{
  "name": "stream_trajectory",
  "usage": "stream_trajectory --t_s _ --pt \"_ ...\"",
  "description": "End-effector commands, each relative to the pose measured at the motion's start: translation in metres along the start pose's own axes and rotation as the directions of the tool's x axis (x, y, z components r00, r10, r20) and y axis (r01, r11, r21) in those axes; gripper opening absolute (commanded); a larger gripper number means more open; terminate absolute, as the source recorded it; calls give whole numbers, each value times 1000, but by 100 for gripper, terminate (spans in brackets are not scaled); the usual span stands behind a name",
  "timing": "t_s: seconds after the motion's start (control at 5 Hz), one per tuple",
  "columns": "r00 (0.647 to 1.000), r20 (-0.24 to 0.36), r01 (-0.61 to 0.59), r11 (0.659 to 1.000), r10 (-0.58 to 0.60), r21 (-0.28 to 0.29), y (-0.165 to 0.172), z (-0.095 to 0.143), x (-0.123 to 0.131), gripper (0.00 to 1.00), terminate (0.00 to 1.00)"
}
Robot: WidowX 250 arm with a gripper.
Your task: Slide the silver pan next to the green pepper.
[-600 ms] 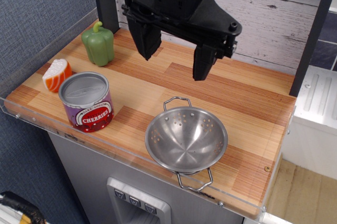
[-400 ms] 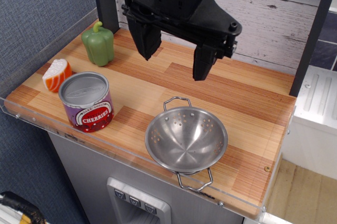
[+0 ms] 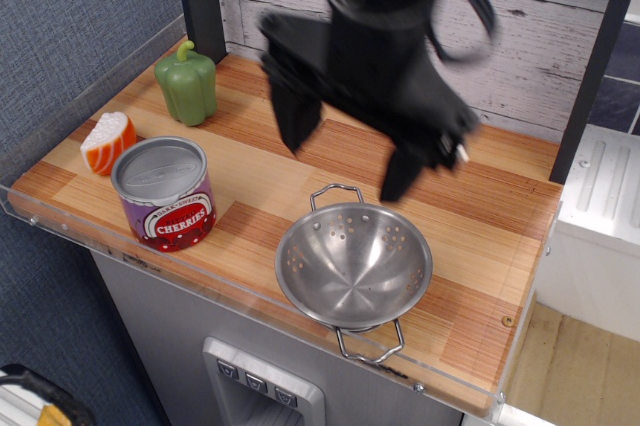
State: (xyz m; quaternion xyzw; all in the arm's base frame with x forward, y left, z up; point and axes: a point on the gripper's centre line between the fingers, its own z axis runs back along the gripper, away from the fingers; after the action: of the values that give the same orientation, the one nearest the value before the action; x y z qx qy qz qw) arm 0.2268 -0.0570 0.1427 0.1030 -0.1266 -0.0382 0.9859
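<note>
Nearest the counter's front edge, the silver pan (image 3: 354, 264) is seen resting upright on its ring base, one wire loop handle overhanging the edge, well apart from its target. To its left a purple can (image 3: 164, 193), labelled "CHERRIES" beneath smaller unreadable print, is placed beside a salmon sushi piece (image 3: 107, 142). Above and just behind the pan, the gripper (image 3: 348, 160) is shown blurred, its two dark fingers spread wide and empty, apparently poised to engage the pan's far rim. Farthest back, at the left rear corner of the wooden counter (image 3: 500, 216), the green pepper (image 3: 187, 84) stands upright; an unobstructed path for a leftward, rearward slide is judged available behind the can.
</note>
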Motion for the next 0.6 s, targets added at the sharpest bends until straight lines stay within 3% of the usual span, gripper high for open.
stream_trajectory --t_s 0.0,0.2,0.4 --pt "994 -26 106 994 -107 -13 -31 -27 -19 100 0" --pt "984 -78 158 987 -159 -17 -43 -50 -28 100 0" --pt "983 -74 165 985 -168 -41 -50 -64 -32 100 0"
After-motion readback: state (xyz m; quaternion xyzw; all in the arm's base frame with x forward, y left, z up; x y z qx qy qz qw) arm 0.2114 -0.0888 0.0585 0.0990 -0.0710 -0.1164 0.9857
